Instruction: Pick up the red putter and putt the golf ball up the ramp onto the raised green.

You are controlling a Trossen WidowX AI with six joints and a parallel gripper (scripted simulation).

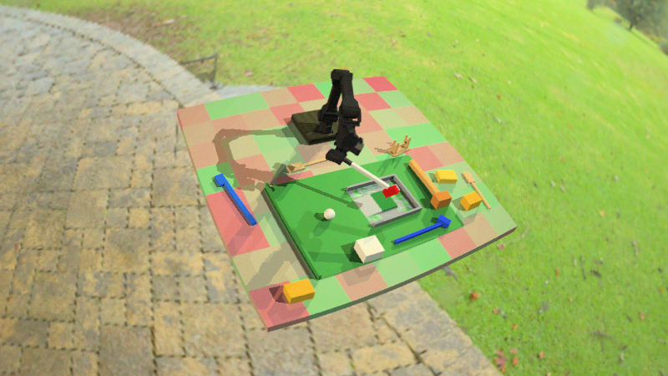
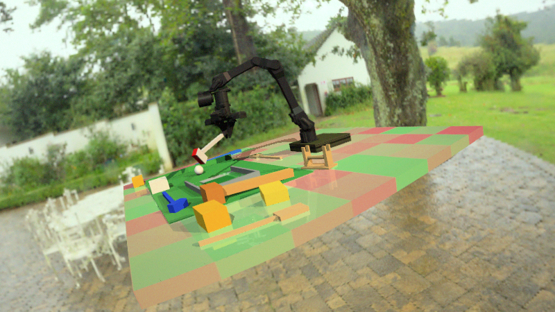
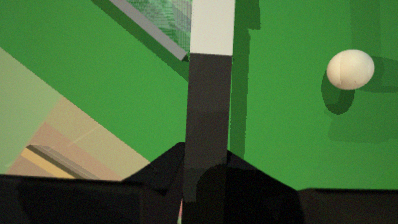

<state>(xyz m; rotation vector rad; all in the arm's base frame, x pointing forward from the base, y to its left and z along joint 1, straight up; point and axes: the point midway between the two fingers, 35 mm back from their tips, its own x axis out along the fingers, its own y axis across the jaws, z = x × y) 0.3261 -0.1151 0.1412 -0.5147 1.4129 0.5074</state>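
My gripper (image 1: 341,159) (image 2: 227,134) (image 3: 197,151) is shut on the dark grip of the red putter (image 1: 391,190) (image 2: 198,155) (image 3: 212,25), held above the green mat (image 1: 299,205). Its white shaft slants down and away from the fingers; its red head is outside the wrist view. The white golf ball (image 1: 329,214) (image 2: 198,169) (image 3: 350,69) rests on the mat, apart from the putter. The raised green (image 1: 383,201) is a dark green square within a grey-walled frame (image 1: 397,219) (image 3: 155,35), beside the light grey ramp (image 1: 366,205).
A white block (image 1: 368,248) (image 2: 159,184) and blue club (image 1: 420,231) (image 2: 177,205) lie at the mat's front. An orange mallet (image 1: 440,200) (image 2: 212,193) lies beyond the frame. A wooden rack (image 1: 400,148) (image 2: 318,158) stands near the back; another blue club (image 1: 238,203) lies left.
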